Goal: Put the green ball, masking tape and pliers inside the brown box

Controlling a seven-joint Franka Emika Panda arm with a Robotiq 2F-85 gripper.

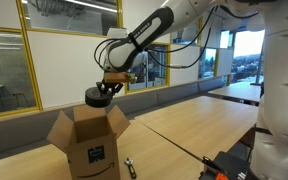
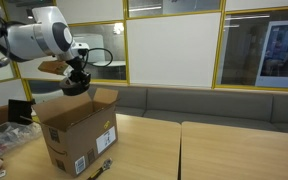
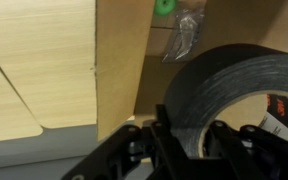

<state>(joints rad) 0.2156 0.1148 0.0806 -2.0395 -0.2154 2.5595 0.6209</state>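
Masking tape (image 3: 246, 95) pinched by its wall in gripper (image 3: 191, 138), hanging over open brown box (image 1: 89, 140). Green ball (image 3: 164, 6) inside box, twelve o'clock in wrist view. Pliers (image 1: 130, 165) on table (image 1: 184, 125), four o'clock from box.

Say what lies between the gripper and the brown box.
The masking tape, held by the gripper over the brown box; the wrist view shows it.

The brown box (image 1: 89, 145) stands with flaps spread outward, its mouth open below the gripper (image 1: 102, 97). Inside, the green ball (image 3: 164, 6) and a clear crumpled scrap (image 3: 184, 38) take up one side. The masking tape (image 3: 234, 85) fills the jaws. Open worktop (image 1: 184, 125) flanks the box, save some clutter and the pliers (image 1: 130, 165).
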